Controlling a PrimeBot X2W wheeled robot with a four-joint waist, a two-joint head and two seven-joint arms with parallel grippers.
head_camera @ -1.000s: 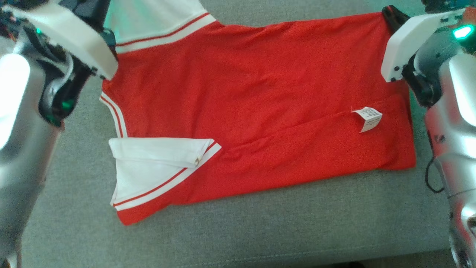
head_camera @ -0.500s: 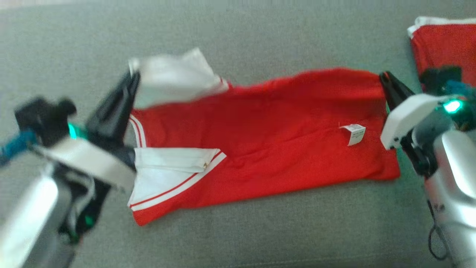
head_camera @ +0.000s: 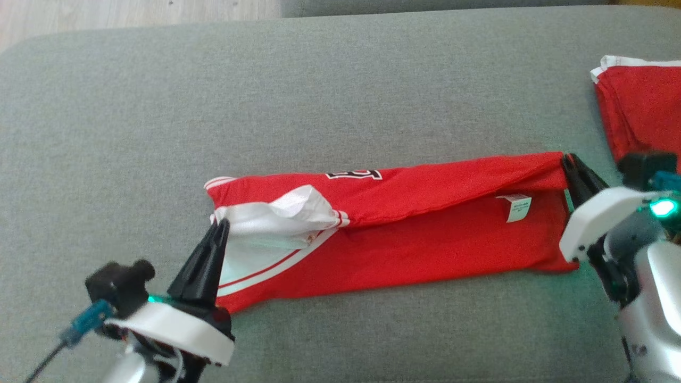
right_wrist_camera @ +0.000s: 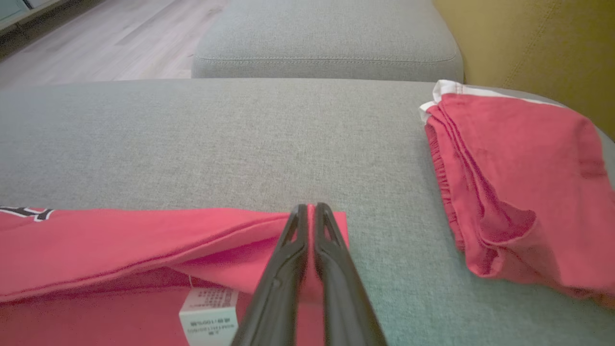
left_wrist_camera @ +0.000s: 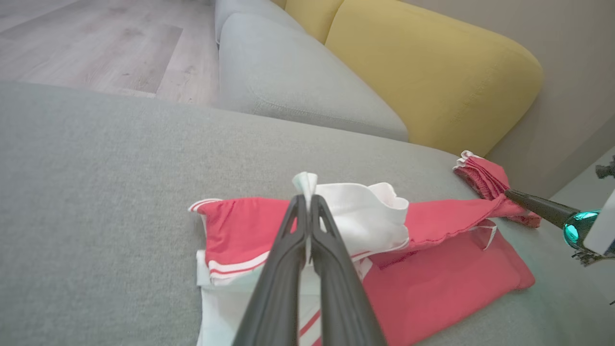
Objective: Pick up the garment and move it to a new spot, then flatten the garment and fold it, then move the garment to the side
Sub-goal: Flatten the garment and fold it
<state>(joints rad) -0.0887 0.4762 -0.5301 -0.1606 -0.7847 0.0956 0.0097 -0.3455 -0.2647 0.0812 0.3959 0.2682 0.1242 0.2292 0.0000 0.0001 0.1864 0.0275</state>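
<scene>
I count two red garments on the grey couch (head_camera: 319, 96): the shirt (head_camera: 425, 234), folded lengthwise mid-couch, and a folded pile (head_camera: 638, 106) at far right. Two grippers, both pinched tight on the shirt: left gripper (head_camera: 222, 222) on its white sleeve (head_camera: 282, 213), right gripper (head_camera: 566, 157) on its hem corner. Left wrist view gives me a yellow cushion (left_wrist_camera: 432, 72); head view, black lettering (head_camera: 354, 174).

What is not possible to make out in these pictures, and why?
- Care label text: too small in the head view; blurred and cut by the bottom edge in the right wrist view.
- Black lettering on the garment: head view, mostly hidden by the fold; right wrist view, cut by the left edge.
- Second red garment: head view, cut off by the right edge.
</scene>
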